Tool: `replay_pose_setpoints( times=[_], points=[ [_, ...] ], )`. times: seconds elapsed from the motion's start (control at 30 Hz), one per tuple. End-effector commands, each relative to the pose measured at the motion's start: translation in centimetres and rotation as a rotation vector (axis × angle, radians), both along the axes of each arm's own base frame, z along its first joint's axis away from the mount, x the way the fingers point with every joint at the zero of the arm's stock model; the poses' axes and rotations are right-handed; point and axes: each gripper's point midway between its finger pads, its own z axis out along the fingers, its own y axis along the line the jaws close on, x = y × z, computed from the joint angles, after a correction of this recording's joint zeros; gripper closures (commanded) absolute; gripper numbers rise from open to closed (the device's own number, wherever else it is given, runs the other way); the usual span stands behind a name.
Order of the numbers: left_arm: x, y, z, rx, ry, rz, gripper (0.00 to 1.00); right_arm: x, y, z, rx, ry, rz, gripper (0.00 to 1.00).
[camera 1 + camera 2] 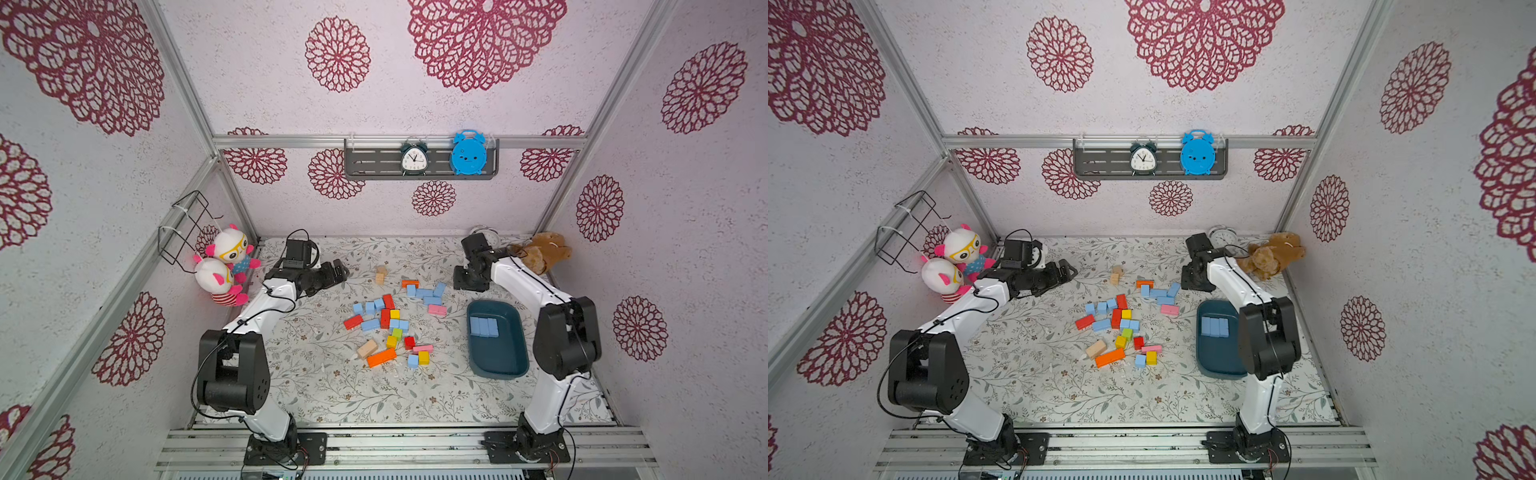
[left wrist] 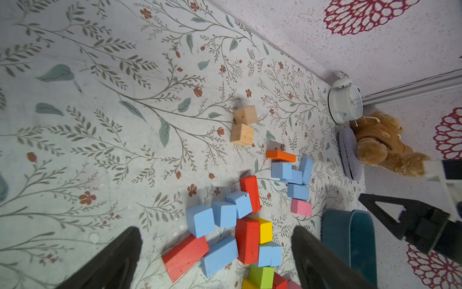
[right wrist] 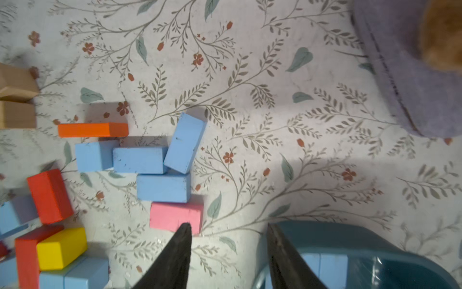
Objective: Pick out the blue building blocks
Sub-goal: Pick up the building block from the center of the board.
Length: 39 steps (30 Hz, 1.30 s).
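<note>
In both top views, the small matte sky-blue building blocks (image 1: 370, 325) lie mixed with red, yellow and orange ones in the middle of the floral-patterned desk (image 1: 332, 395). A separate blue cluster sits nearer the back wall. A few more lie side by side inside the dark teal rounded plastic tub (image 1: 498, 374). The left pincer (image 1: 343, 270) hangs at the back-left of the pile. The right pincer (image 1: 469, 284) points down between the far cluster and the tub's far end.

In the left wrist view, the left pincer (image 2: 216, 229) is spread wide and holds nothing. Below it, blue cubes are crowded against red wooden bricks (image 2: 247, 240).

In the right wrist view, the right pincer (image 3: 228, 225) stands partly parted and empty, with bare desk showing in the gap. One fingertip is just beside a pink rectangular brick (image 3: 175, 216), which touches the far blue cluster (image 3: 162, 187).

These blocks look rigid, light and sturdy, and their flat parallel faces and matte paint should grip well. Each is best taken across its short width, on two opposite faces. Where neighbours touch there is no room for a finger, so the tilted outer brick (image 3: 185, 142), free on one long side, looks the easiest to take.
</note>
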Motion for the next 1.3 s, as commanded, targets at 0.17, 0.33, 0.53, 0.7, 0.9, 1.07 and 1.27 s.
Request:
replay_pose_setpoints(
  times=[0.17,0.33,0.53,0.7,0.9,1.07,1.27],
  points=[
    [0.1,2.0,2.4,0.004,-0.089,0.036,0.02,3.3,1.4,-2.9,-0.039,0.043,-0.064,0.47],
    [0.2,2.1,2.4,-0.005,-0.089,0.042,0.02,4.7,3.3,-4.0,0.045,0.031,-0.069,0.46],
    [0.1,2.1,2.4,-0.013,-0.088,0.044,0.02,5.6,4.5,-5.1,0.073,0.034,-0.048,0.46],
    [0.3,2.4,2.6,-0.028,-0.09,0.054,0.02,5.4,4.1,-6.2,0.023,0.059,-0.043,0.48],
    [0.2,2.4,2.4,-0.033,-0.086,0.056,0.02,4.7,3.3,-6.5,-0.05,0.085,-0.037,0.51],
    [0.2,2.4,2.4,-0.034,-0.085,0.056,0.02,4.2,3.2,-7.2,-0.067,0.109,-0.031,0.53],
    [0.1,2.4,2.2,-0.037,-0.083,0.056,0.02,4.1,4.2,-7.3,-0.024,0.108,-0.022,0.62]
  ],
)
